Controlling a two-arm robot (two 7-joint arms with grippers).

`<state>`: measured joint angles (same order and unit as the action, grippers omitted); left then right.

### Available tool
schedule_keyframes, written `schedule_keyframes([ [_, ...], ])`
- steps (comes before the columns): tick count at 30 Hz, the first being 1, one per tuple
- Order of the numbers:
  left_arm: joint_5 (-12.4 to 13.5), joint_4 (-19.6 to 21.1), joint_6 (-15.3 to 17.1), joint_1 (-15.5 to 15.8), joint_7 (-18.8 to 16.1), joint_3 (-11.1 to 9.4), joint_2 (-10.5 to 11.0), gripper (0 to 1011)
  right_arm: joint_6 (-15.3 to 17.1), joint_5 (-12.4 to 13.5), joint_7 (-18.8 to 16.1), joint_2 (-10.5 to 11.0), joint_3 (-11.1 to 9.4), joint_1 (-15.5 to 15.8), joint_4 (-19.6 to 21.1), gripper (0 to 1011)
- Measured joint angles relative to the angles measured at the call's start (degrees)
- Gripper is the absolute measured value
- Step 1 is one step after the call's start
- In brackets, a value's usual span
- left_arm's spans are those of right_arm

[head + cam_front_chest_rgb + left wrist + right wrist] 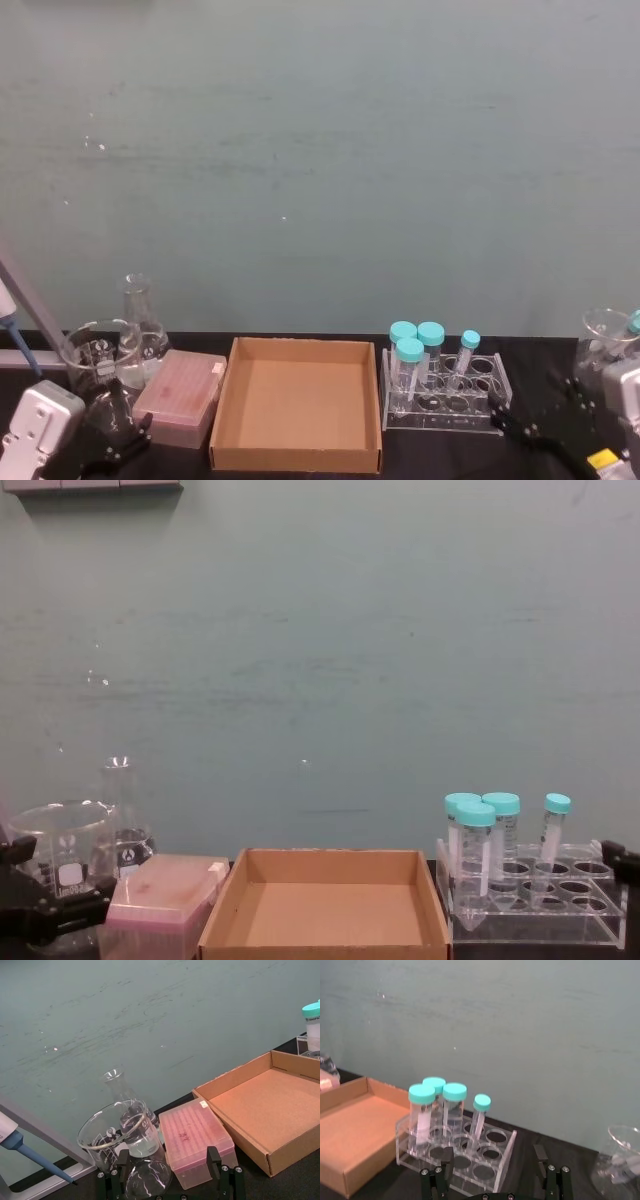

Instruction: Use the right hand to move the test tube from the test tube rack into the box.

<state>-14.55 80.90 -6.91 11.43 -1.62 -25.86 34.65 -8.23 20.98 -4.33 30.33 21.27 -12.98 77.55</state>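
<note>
The slim test tube (463, 360) with a small teal cap stands in the clear test tube rack (440, 420), to the right of three wider teal-capped tubes (410, 365). The brown cardboard box (295, 460) lies just left of the rack and holds nothing. My right gripper (530, 432) is moving by the rack's right front corner. In the right wrist view its fingers (436, 1180) stand wide apart, open, short of the rack (502, 1157) and test tube (479, 1117). My left gripper (167, 1180) is parked open at the far left by the glassware.
Left of the box is a pink translucent box (180, 395). Behind it stand a beaker (100, 355) and a conical flask (140, 315). A pipette (30, 1152) leans at the far left. Another glass beaker (605, 340) stands right of the rack.
</note>
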Motion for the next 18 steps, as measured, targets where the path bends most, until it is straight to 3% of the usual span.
schedule_keyframes([
  [8, 0.0, 0.0, 0.0, 0.0, 0.0, 0.0, 0.0, 1000, -1.2, -1.4, -0.8, -2.8, 0.1, -3.2, -3.0, 1000],
  [18, 0.0, 0.0, 0.0, 0.0, 0.0, 0.0, 0.0, 1000, -1.9, -5.2, 0.2, -6.9, 0.7, -7.3, -7.7, 1000],
])
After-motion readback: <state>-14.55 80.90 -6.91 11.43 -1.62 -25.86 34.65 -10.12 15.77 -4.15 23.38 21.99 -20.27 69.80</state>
